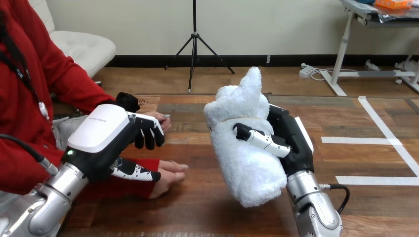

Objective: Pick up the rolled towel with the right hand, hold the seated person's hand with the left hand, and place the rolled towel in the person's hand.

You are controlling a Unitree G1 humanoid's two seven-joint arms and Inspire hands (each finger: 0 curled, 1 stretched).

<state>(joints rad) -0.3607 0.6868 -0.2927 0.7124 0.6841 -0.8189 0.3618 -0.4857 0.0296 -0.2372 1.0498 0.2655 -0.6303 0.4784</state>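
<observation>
first step looks done: the right hand (pixel 295 143) has the rolled towel (pixel 242 148) lifted clear of the bench (pixel 197 212). its thumb is wrapped across the roll's front and its palm sits behind. the roll stands nearly upright, with its loose top end above that hand and its lower end hanging below it.

second step is unsettled. the left hand (pixel 101 131) sits close to the person's two hands. the person's far hand (pixel 160 120) shows just beyond it, and the person's near hand (pixel 170 175) lies on the bench just past its thumb. i cannot tell whether the left hand grips either one or only hangs near them.

third step is not yet done. the towel is well apart from both of the person's hands, off to the left hand's right, with bare bench between.

room: the stretch of bench between the two robot hands is open, so the towel seems to have a clear sideways path toward the left hand. the tight spot, as i judge it, is the end of that path, where the left hand is close to the person's hands and no upturned palm shows to receive the roll. the bench's far edge lies beyond both hands. the towel's lower end looks low over the wood, so any dip on the way across could drag it.
</observation>
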